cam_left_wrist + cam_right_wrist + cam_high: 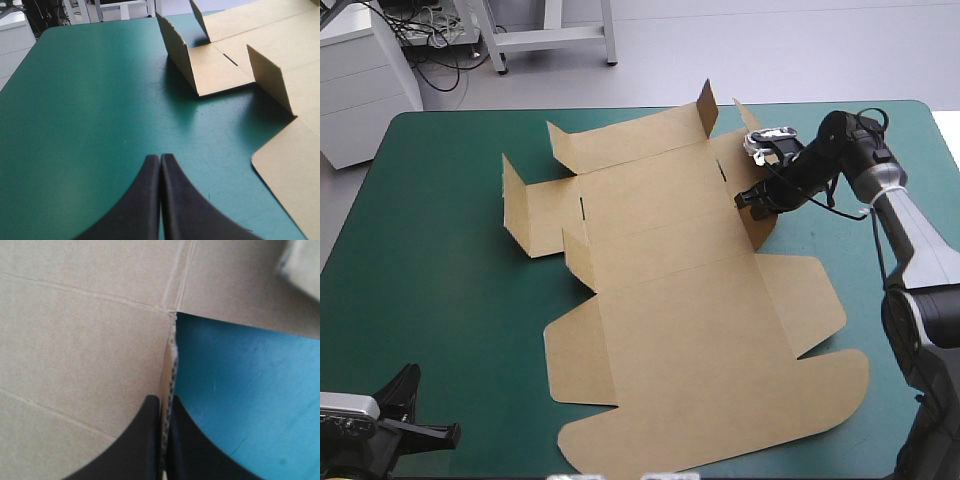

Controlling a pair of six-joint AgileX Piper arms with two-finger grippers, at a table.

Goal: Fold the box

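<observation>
Right gripper (165, 399), two black fin fingers, I saw clamped on right side flap edge of brown cut cardboard box (670, 300). Box lay spread mid-table, far-left walls upright. Left gripper (160, 158) pressed closed over bare teal-green cover (90, 100), near front-left corner.

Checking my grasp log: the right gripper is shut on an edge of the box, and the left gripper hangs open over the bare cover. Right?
Not quite. The left gripper is shut, not open: the left wrist view shows it closed in one arch over the teal-green cover. The right gripper is indeed shut on an edge of the box.
</observation>
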